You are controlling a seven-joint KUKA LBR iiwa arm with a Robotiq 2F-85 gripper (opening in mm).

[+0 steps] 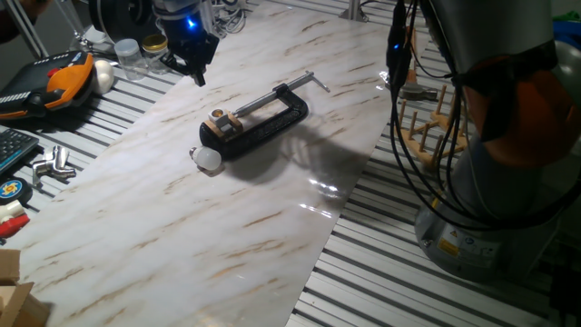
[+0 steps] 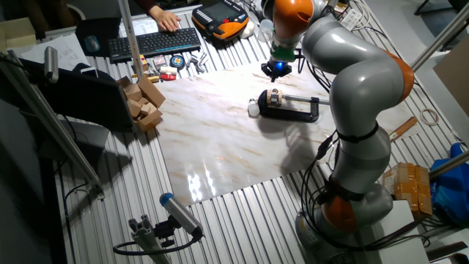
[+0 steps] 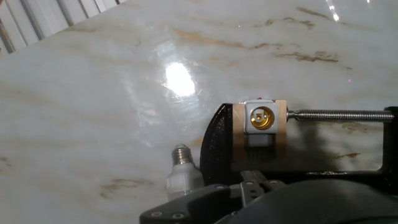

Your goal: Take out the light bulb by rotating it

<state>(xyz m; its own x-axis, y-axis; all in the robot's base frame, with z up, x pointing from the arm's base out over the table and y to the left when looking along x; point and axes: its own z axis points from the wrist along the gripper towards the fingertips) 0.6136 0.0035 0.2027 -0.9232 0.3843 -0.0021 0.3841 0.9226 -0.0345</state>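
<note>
Frosted-white, one small round light bulb with a grey screw base lies loose on the marble slab, touching the black C-clamp at its seven o'clock end. One white socket block, brass-lined and empty, sits clamped between two wooden pads. One black two-finger gripper hangs at the clamp's ten o'clock, well apart; its fingers are shut on nothing.
</note>
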